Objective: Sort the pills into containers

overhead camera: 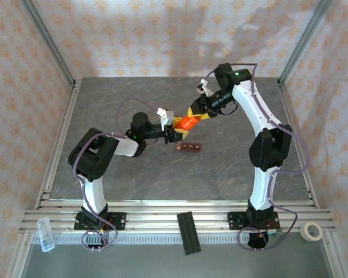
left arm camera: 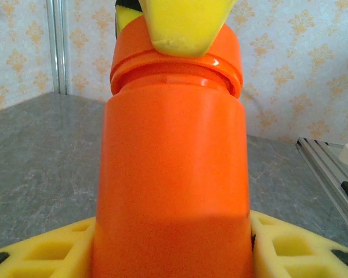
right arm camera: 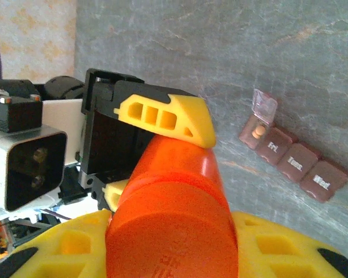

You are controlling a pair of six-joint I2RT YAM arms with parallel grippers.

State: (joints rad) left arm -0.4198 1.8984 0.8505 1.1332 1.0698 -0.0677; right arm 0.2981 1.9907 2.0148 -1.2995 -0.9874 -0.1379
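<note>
- Bench point(overhead camera: 162, 168): grey stone-look top, with patterned walls on three sides and rails along the near edge.
- Right arm point(overhead camera: 267, 145): reaches up and over towards the middle. The right jaws are shut tight on the cap point(left arm camera: 177, 58) of the bottle, with yellow fingers point(right arm camera: 64, 243) on either side of it.
- Left arm point(overhead camera: 95, 156): bent low and reaching right to meet the other arm. The left jaws are about half open and grip the bottle's body, with fingers point(left arm camera: 40, 249) pressed against both sides.
- Bar point(overhead camera: 189, 233): black and ribbed, lying across the near rails between the two bases.
- Bottle point(overhead camera: 188, 122): orange, held tilted in the air above mid-bench between the two sets of jaws.
- Clear box point(overhead camera: 45, 233): on the rails at the near left corner.
- Strip point(overhead camera: 189, 147): reddish-brown row of compartments, flat on the bench just near of the bottle and apart from it. One end lid point(right arm camera: 265, 107) stands open and the other lids are shut.
- Tape point(overhead camera: 311, 231): a pale roll at the near right corner.
- Pill point(right arm camera: 257, 132): pale, lying in the open end compartment.
</note>
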